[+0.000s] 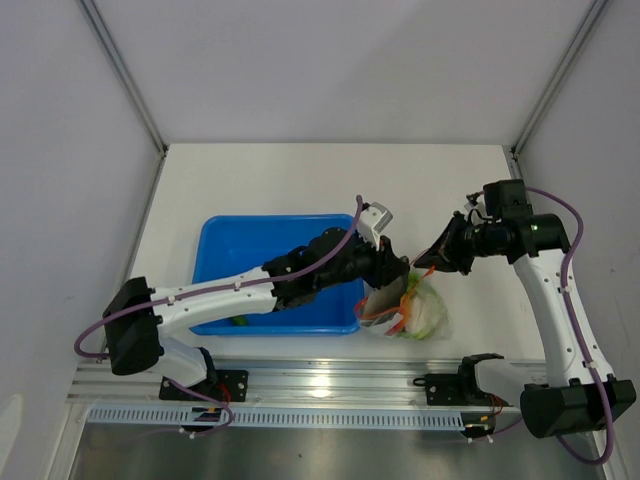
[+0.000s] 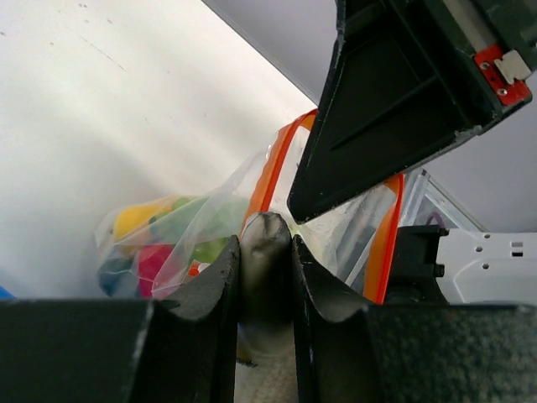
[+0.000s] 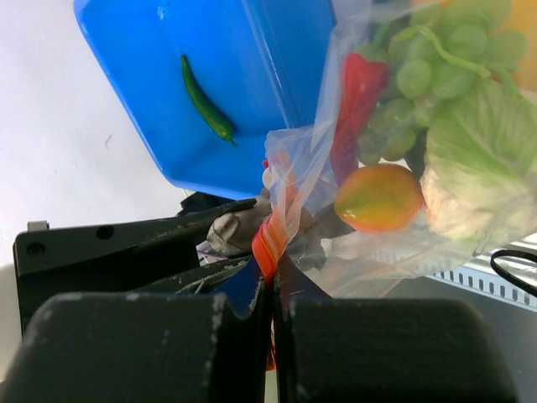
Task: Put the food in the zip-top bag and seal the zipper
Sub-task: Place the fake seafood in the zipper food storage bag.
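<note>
The clear zip-top bag [image 1: 418,312] hangs beside the blue tray's right end, holding a mango [image 3: 382,197], red chili [image 3: 357,92], green grapes [image 3: 436,59] and cauliflower [image 3: 482,159]. My right gripper [image 1: 432,258] [image 3: 273,281] is shut on the orange zipper [image 3: 268,239] and holds the bag's mouth up. My left gripper [image 1: 393,272] [image 2: 266,243] is shut on the grey fish [image 2: 266,252] right at the mouth, between the two orange zipper strips [image 2: 270,180]. The fish also shows in the right wrist view [image 3: 235,231].
The blue tray [image 1: 215,228] lies at the left of the bag with a thin green pepper [image 3: 207,102] [image 1: 240,320] still inside. The metal rail [image 1: 330,380] runs along the table's near edge just below the bag. Walls close the cell at both sides.
</note>
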